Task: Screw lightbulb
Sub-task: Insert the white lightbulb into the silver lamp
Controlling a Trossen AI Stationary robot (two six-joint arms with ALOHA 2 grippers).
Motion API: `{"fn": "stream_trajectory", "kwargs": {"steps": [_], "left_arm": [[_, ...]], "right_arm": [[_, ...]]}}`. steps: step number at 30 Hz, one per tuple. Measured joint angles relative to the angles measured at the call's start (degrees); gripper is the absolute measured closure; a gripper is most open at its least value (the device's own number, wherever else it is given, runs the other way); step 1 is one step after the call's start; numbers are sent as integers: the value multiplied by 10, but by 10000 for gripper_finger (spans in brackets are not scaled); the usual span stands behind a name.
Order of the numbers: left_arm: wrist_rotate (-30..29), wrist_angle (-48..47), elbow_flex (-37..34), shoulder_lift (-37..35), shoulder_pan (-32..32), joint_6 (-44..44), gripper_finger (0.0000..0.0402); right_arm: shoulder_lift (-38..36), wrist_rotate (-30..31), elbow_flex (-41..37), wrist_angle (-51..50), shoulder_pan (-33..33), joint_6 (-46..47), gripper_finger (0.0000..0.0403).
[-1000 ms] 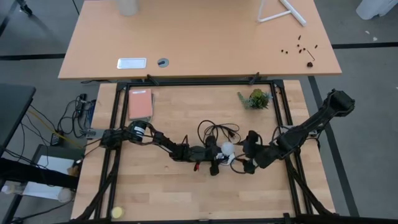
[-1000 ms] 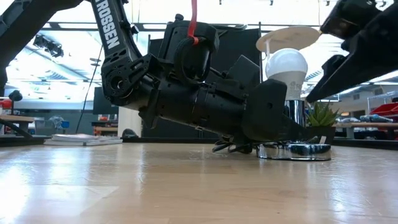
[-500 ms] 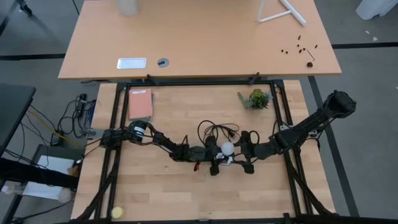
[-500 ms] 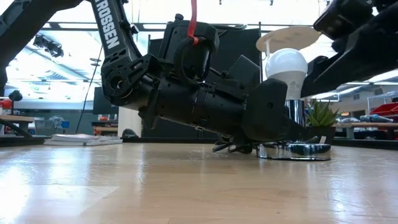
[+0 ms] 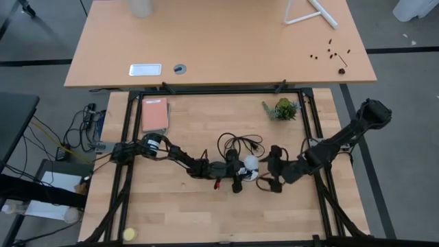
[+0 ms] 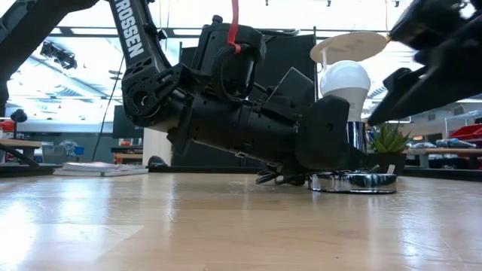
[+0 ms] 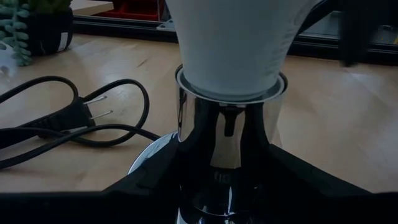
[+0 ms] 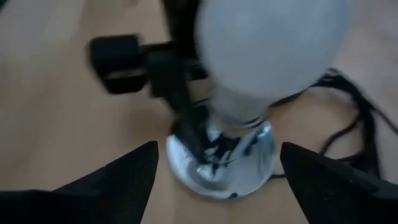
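Observation:
The white lightbulb (image 6: pixel 345 79) stands upright with its screw end in the neck of the round silvery socket (image 6: pixel 354 182), whose base rests on the table. The bulb also shows in the high view (image 5: pixel 251 162), the left wrist view (image 7: pixel 233 43) and the right wrist view (image 8: pixel 273 56). My left gripper (image 5: pixel 244 175) lies low on the table and is shut on the socket. My right gripper (image 5: pixel 265 178) is open just to the right of the bulb. In its wrist view its fingers stand wide apart on either side of the bulb (image 8: pixel 217 186) and touch nothing. My left gripper pinches the socket's chrome neck (image 7: pixel 227 149), just below the bulb, between its two fingers (image 7: pixel 155 183). The fingers come level from the table's left side. The socket stands upright with its base on the table.
The socket's thin black cord with its plug (image 7: pixel 74 118) lies coiled on the table behind the socket (image 5: pixel 236 144). A small potted plant (image 5: pixel 282 108) stands at the far right. A pink book (image 5: pixel 155 114) lies at the far left, and a yellow ball (image 5: pixel 128 234) near the front left corner.
My right gripper went up to the bulb from the right and then drew back a little toward the table's right and near edge. My left gripper, the socket and the bulb have stayed in place.

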Motion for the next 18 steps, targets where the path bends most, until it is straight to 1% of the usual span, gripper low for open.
{"fn": "stream_trajectory", "kwargs": {"steps": [2,5,8,10,12,15,16,18], "left_arm": [[2,0,0,0,0,1,206],[3,0,0,0,0,2,206],[4,2,0,0,0,2,206],[-7,-1,0,0,0,2,206],[-25,-8,0,0,-3,-2,206],[-43,-13,0,0,-4,-15,206],[-53,-13,0,0,-2,-16,206],[-60,-14,0,-1,1,-17,206]], "right_arm": [[0,-15,0,6,-28,-19,57],[5,-65,0,44,-65,-61,57],[22,-112,0,74,-80,-82,57],[32,-130,0,76,-75,-73,57],[34,-134,1,77,-56,-43,57],[23,-138,1,72,-1,-12,58],[18,-127,1,63,14,-8,58],[8,-77,0,45,28,-2,58]]}}
